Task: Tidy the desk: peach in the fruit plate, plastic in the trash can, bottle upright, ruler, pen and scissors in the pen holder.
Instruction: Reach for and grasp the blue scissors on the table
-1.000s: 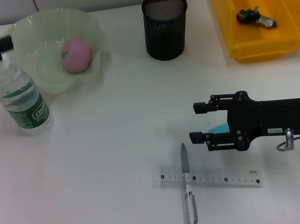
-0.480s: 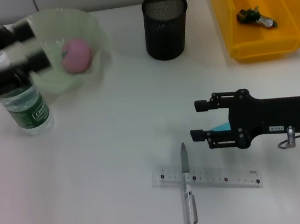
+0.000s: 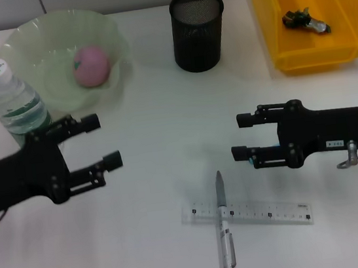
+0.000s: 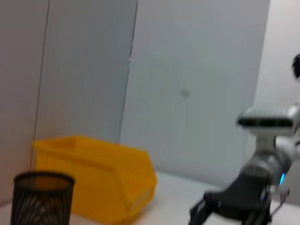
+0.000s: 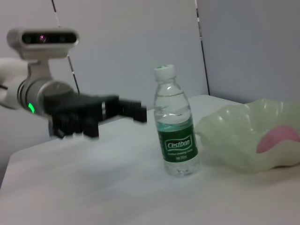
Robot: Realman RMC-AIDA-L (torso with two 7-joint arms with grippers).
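Observation:
The bottle [image 3: 20, 105] [image 5: 177, 136] stands upright at the left, with nothing gripping it. A pink peach [image 3: 92, 66] [image 5: 277, 139] lies in the pale green fruit plate [image 3: 108, 34] [image 5: 234, 136]. A dark piece of plastic [image 3: 306, 19] lies in the yellow trash can [image 3: 278, 35] [image 4: 108, 178]. The black mesh pen holder [image 3: 198, 30] [image 4: 42, 199] is at the back centre. Near the front, the pen [image 3: 225, 230] lies across the clear ruler [image 3: 269, 213]. My left gripper [image 3: 103, 141] [image 5: 133, 110] hangs open in front of the bottle. The right gripper [image 3: 241, 138] [image 4: 208, 213] is open just behind the ruler's right part. I cannot make out the scissors.
A small blue patch [image 3: 256, 161] shows under the right gripper's fingers. White tabletop [image 3: 162, 110] stretches between the two grippers and toward the pen holder. A grey wall stands behind the desk in both wrist views.
My left gripper has left the bottle's neck and swung forward and inward, leaving the bottle standing alone. The right gripper has drifted slightly back and to the right.

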